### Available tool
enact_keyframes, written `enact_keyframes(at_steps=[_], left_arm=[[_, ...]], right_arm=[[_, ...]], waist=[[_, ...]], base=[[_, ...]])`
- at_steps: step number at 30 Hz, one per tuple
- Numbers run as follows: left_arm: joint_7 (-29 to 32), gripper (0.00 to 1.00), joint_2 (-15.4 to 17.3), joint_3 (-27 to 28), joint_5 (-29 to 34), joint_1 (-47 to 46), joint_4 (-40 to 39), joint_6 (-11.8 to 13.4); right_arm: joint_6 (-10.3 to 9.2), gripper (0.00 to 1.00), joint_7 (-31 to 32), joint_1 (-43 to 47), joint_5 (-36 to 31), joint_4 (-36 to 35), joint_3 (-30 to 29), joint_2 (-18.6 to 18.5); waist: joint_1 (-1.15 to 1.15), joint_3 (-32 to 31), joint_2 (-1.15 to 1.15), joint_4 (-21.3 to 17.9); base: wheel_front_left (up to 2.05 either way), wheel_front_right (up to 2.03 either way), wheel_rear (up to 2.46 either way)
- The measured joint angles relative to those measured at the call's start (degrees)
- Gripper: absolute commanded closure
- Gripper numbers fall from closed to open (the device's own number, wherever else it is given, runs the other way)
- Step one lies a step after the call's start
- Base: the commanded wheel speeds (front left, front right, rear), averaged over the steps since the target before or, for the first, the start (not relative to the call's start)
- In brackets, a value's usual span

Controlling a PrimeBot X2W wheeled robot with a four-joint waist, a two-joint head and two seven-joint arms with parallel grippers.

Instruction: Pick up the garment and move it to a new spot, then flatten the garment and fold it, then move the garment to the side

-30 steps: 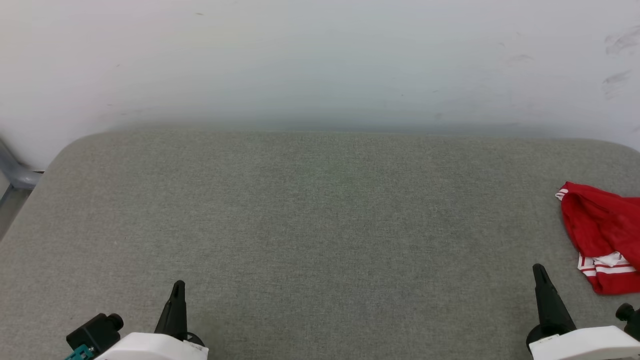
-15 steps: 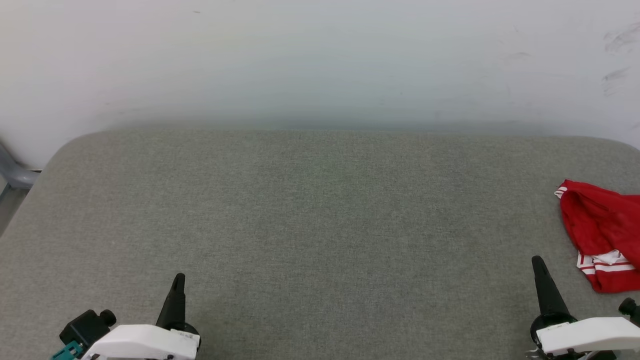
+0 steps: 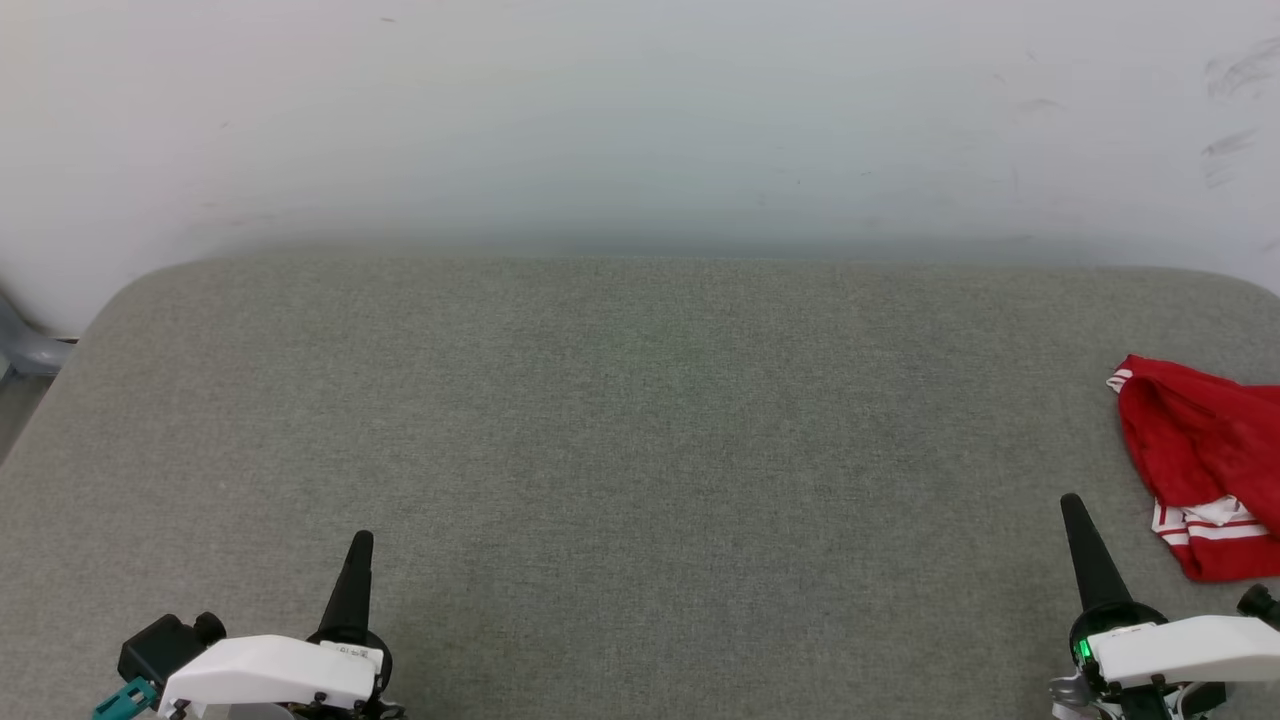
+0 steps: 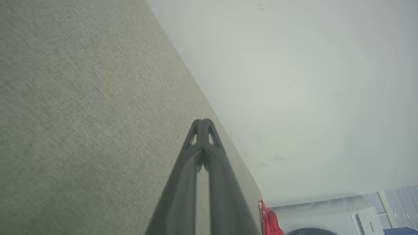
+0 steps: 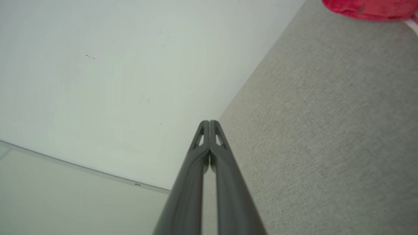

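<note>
**Item 1. Padded surface** [image 3: 640, 420]. Grey woven fabric with rounded far corners. Its far edge sits against a pale wall [image 3: 640, 120] that carries a few faint scuffs toward the surface's right end.

**Item 2. Garment** [image 3: 1205, 460]. Red cloth crumpled in a loose heap, unfolded. It lies on the right end of the surface, about midway between the near and far edges, and the head view's border cuts off part of it. White bands with red stripes show along the heap's near side. A small striped edge shows at its far left corner. No letters or number can be made out.

**Item 3. Left gripper** [image 3: 361, 542]. Sits at the near left part of the surface, well apart from the garment. The two dark fingers point toward the far edge and are pressed together tip to tip, with nothing between them. They do not touch the fabric.

**Item 4. Right gripper** [image 3: 1072, 503]. Sits at the near right part of the surface, near the garment's near left side but not touching it. The fingers are closed tip to tip and empty, pointing toward the far edge.
</note>
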Motion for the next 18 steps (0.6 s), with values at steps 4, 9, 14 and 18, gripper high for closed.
enact_keyframes(at_steps=[4,9,14,18], left_arm=[[0.6,1.00,-0.1,0.3,-2.5,-0.5,0.3,-0.2],[1.4,1.00,-0.1,0.8,-5.4,-1.0,0.5,-0.7],[2.0,1.00,-0.2,1.1,-8.2,-1.5,0.8,-1.1],[2.5,1.00,-0.3,1.3,-10.3,-2.1,1.1,-1.3]], right_arm=[[0.00,1.00,0.6,-0.4,2.4,0.2,-0.1,0.1],[0.00,1.00,1.3,-0.8,5.1,0.5,-0.2,0.1],[0.00,1.00,1.8,-1.4,7.6,0.8,-0.3,0.2],[0.00,1.00,2.4,-1.8,9.7,1.0,-0.4,0.2]], waist=[[0.00,0.1,0.00,-0.1],[0.00,0.2,0.00,-0.2],[0.00,0.3,0.00,-0.2],[0.00,0.4,0.00,-0.3]], base=[[0.00,0.00,0.00],[0.00,0.00,0.00],[0.00,0.00,0.00],[0.00,0.00,0.00]])
